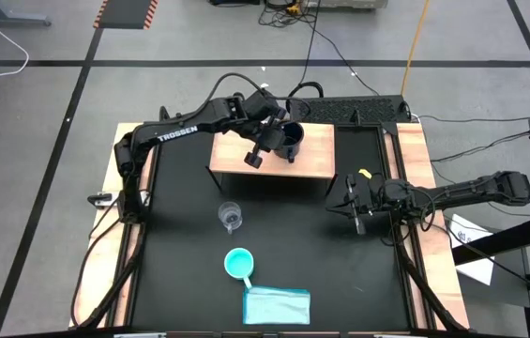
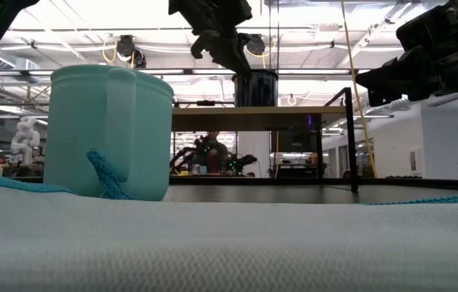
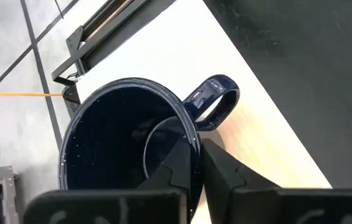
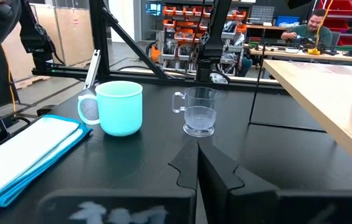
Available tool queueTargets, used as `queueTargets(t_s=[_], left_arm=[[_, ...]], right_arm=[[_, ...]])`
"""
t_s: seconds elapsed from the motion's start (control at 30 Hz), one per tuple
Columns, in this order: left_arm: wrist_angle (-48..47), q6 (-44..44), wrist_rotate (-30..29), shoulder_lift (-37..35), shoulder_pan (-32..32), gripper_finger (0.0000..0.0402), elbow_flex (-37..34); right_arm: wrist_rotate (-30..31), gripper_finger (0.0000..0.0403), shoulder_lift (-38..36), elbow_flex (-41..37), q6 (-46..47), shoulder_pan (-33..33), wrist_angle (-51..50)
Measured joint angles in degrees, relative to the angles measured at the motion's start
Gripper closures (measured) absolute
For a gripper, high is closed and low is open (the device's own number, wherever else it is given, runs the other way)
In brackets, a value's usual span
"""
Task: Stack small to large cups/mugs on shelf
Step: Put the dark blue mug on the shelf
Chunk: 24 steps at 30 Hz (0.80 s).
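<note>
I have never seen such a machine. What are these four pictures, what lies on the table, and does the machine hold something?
It is a robot with two dark arms at a black table. One picture looks down from above, one looks level across the tabletop, and two come from cameras on the wrists. On the table stand a clear glass cup and a turquoise mug, beside a folded blue cloth. At the back is a wooden shelf. The left gripper pinches the rim of the navy mug, which stands on the shelf. The right gripper waits shut and empty over the table's right side.
</note>
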Motion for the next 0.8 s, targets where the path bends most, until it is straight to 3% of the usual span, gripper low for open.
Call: queueTargets(t_s=[0.8], left_arm=[[-0.70, -1.02, -7.29, -0.42, -0.48, 0.0386, 0.04]], right_arm=[[0.00, 0.0403, -0.02, 0.02, 0.48, 0.00, -0.22]])
